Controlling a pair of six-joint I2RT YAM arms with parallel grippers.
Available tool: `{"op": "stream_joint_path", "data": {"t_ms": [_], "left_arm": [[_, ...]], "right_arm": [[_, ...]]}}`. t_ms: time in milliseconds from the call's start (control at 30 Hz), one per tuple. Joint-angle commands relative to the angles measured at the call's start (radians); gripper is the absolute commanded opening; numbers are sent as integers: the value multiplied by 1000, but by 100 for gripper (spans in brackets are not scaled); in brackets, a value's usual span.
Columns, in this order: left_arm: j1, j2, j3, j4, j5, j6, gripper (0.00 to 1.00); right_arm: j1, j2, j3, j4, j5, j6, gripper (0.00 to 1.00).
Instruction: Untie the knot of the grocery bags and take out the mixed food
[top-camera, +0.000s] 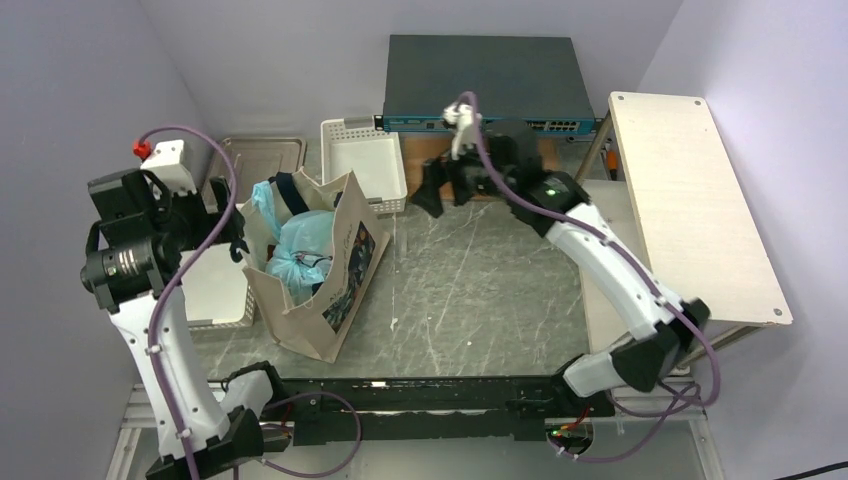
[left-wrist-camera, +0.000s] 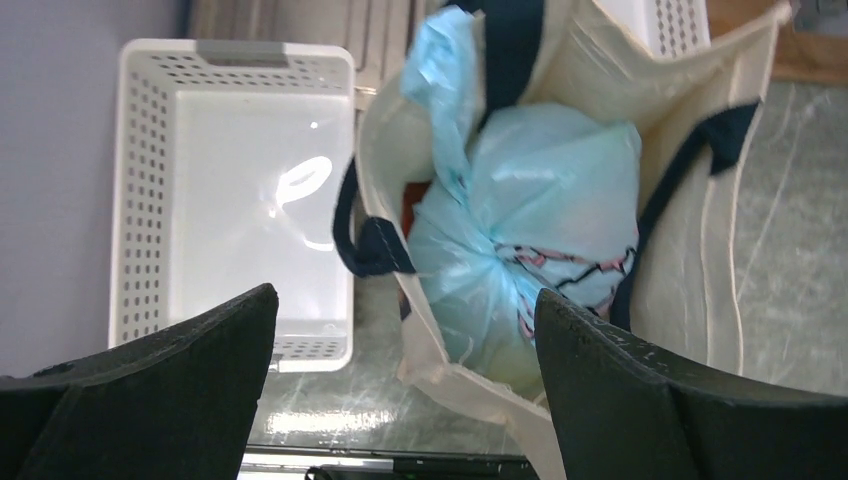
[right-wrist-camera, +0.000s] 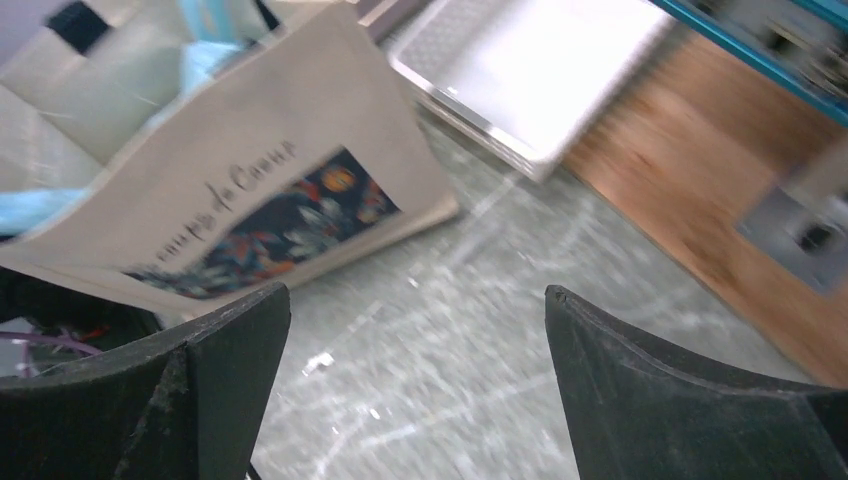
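- The grocery bags (top-camera: 303, 248) sit inside the beige tote (top-camera: 340, 290), filling its open mouth. The tote stands on the bench (top-camera: 480, 290).
- A loose tail of the same blue plastic (top-camera: 262, 198) rises at the tote's far-left corner, beside a dark strap.
- In the left wrist view the plastic of the upper bag gathers into a pinch (left-wrist-camera: 468, 238) towards the tote's left wall. That is probably the knot, though its shape is too soft to be sure.
- None of the mixed food shows; it is presumably hidden inside the tied bags.
- The left end effector (top-camera: 222, 225) hangs just beside the tote's left wall with its jaws spread wide and nothing between them. Its camera looks straight into the tote's mouth.
- The right end effector (top-camera: 436, 190) is beyond the tote's far-right corner, well apart from it, also spread wide and empty. It faces the tote's printed side.
- The left arm is therefore the nearer one. The gathered plastic lies ahead of its jaws and down inside the tote.
- A white basket (top-camera: 215, 290) stands against the tote's left side, under that arm.
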Motion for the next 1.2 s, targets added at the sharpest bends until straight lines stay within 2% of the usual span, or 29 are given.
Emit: {"op": "stream_joint_path", "data": {"t_ms": [0,167,400,433,567,600,633,667,700,733,900,1000,1167], "left_arm": [[57,94,12,18,-23,-33,99],[69,219,3,44,-44,29,99],[71,328,-118,187,174,101,99],[70,340,-136,194,211,105,96],[53,373,-172,177,307,152,64],[50,363,-178,173,323,157,53],[49,349,-185,170,340,160,37],[47,328,-193,170,362,161,27],[45,309,-200,168,380,158,10],[42,283,-207,167,397,154,0],[35,169,-270,184,491,122,0],[28,124,-300,181,547,113,0],[17,81,-331,184,559,118,0]], "right_arm": [[125,126,145,141,66,120,99],[249,292,286,150,77,160,98],[387,377,303,235,109,116,98],[401,380,303,243,111,98,98],[456,378,306,259,119,-28,96],[469,380,306,258,129,-74,95],[484,381,305,257,146,-109,94],[495,385,305,252,159,-139,94],[506,392,306,244,172,-164,93],[515,398,307,238,183,-185,93],[538,434,291,222,251,-280,92],[536,475,316,147,293,-316,92],[527,474,293,75,320,-328,94]]}}
